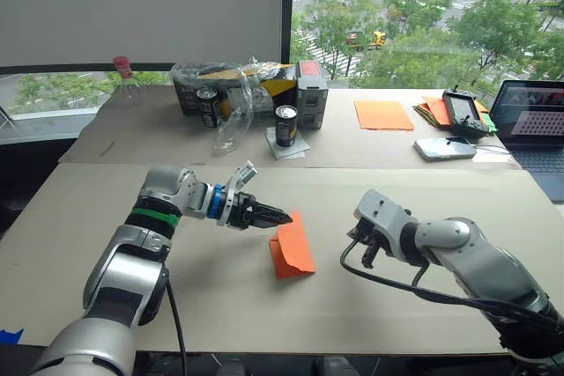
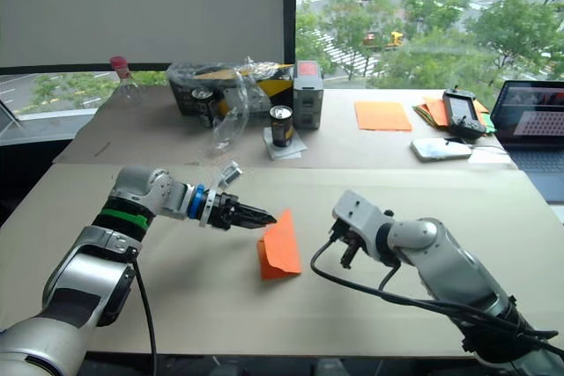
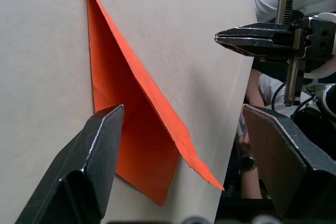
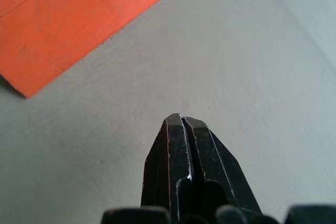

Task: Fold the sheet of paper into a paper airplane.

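The sheet of paper (image 1: pixel 293 248) is a bright orange folded wedge lying on the near table, with one flap lifted off the surface. My left gripper (image 1: pixel 280 216) is open at the wedge's upper left edge. In the left wrist view its fingers (image 3: pixel 100 150) stand wide apart with the raised flap (image 3: pixel 152 108) between them, holding nothing. My right gripper (image 1: pixel 366 257) is shut and empty. It points down at the bare table to the right of the paper (image 4: pixel 68 19), a short gap away.
On the far table are two cans (image 1: pixel 285 125), a box under crumpled plastic (image 1: pixel 233 85), a bottle (image 1: pixel 126 77), a smooth orange sheet (image 1: pixel 383 114), a stack of sheets (image 1: pixel 432 110), a controller (image 1: pixel 463 112), a phone (image 1: pixel 445 147) and a laptop (image 1: pixel 533 116). A person (image 3: pixel 247 156) stands past the table edge.
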Controlling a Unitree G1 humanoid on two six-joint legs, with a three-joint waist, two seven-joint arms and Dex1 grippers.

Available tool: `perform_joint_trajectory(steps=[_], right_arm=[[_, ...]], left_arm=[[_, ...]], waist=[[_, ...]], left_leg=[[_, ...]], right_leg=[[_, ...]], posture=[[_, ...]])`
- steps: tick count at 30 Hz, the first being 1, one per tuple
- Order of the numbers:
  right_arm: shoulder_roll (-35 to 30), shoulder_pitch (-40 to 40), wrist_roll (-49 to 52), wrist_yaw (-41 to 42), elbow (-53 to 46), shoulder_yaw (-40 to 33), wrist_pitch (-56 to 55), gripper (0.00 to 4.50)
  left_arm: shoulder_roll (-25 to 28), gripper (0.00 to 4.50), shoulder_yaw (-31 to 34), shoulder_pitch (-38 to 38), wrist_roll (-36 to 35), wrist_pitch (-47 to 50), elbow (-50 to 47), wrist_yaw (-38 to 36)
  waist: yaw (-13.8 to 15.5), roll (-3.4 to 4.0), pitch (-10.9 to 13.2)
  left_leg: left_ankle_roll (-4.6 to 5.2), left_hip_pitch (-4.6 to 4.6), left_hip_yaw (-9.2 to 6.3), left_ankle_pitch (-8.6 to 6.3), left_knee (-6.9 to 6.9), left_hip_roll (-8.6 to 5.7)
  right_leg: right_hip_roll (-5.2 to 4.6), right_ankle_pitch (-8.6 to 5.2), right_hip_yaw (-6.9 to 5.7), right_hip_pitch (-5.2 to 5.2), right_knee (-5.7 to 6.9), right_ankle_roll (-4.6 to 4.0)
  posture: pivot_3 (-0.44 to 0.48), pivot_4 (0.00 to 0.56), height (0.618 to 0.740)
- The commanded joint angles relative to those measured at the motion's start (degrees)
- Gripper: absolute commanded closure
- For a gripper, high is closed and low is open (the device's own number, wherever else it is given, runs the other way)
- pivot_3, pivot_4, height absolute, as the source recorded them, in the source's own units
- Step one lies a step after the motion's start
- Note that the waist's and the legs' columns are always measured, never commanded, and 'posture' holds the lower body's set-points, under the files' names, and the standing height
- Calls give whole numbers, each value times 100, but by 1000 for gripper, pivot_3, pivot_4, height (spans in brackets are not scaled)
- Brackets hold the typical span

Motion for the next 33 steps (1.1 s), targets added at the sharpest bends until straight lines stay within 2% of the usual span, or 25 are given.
perform_joint_trajectory(steps=[1, 5, 8, 15, 17, 20, 24, 26, 29, 33], right_arm=[[-4, 76, 60, -135, -322, -315, 137, 4500], [4, 122, 85, -203, -419, -394, 214, 4500], [-5, 113, 129, -253, -504, -441, 288, 4500], [-52, -42, 255, -300, -621, -557, 427, 4500], [-86, -16, 251, -321, -640, -584, 438, 4500], [-107, 34, 257, -338, -684, -604, 449, 4500], [-93, 37, 264, -354, -701, -598, 469, 4500], [-42, -10, 308, -332, -698, -596, 473, 4500], [35, -137, 406, -292, -684, -618, 479, 4500], [34, -241, 433, -297, -586, -552, 449, 4500]], left_arm=[[-111, 666, -149, -303, 231, -387, 344, -304], [-282, 666, -317, -481, 490, -674, 748, -544], [-429, 1425, -313, -609, 667, -827, 1091, -598], [-519, 3808, -219, -564, 943, -1016, 1200, -679], [-568, 4446, 167, -595, 799, -644, 1293, -396], [-673, 4446, 966, -659, 572, 40, 1414, 288], [-779, 4446, 1872, -266, 176, 539, 589, 854], [-1181, 4446, 2921, 86, 96, 424, -58, 1981], [-1853, 4446, 4317, 373, 78, 891, -850, 3332], [-2912, 4446, 5531, 567, 195, 1561, -1932, 4635]], waist=[[-2, 0, 0], [-7, -1, 1], [-1, -1, 1], [-7, -1, 1], [-1, -1, 1], [-2, -1, 1], [-12, -1, 0], [-5, 0, 0], [16, -1, 0], [36, -2, 1]], left_leg=[[0, 0, 0, 0, 0, 0], [0, 0, 1, 0, 0, 0], [0, 1, 1, 0, 0, 0], [1, 0, 0, 0, 0, -1], [1, -1, 0, 0, 0, -1], [1, -2, 0, 0, 2, -2], [1, -1, -1, 0, 3, -1], [1, 0, -2, 0, 3, 0], [0, 2, -3, 0, 12, 0], [0, -2, -3, 0, 19, -3]], right_leg=[[0, 0, 0, 0, 0, 0], [1, 0, 1, 0, 1, 0], [0, 0, 1, 1, 1, 0], [1, 0, 1, 0, 3, 0], [0, 0, 1, 0, 2, 0], [-1, 0, 1, 0, 2, 0], [-2, 0, 1, -1, 6, 0], [-2, 0, 1, -1, 8, 0], [-6, 3, 1, 1, 12, 0], [-7, 8, 2, 3, 13, 4]], posture=[[0, 150, 732], [0, 150, 732], [0, 150, 732], [0, 150, 732], [0, 150, 732], [0, 150, 732], [0, 150, 732], [0, 150, 732], [0, 150, 732], [0, 150, 732]])
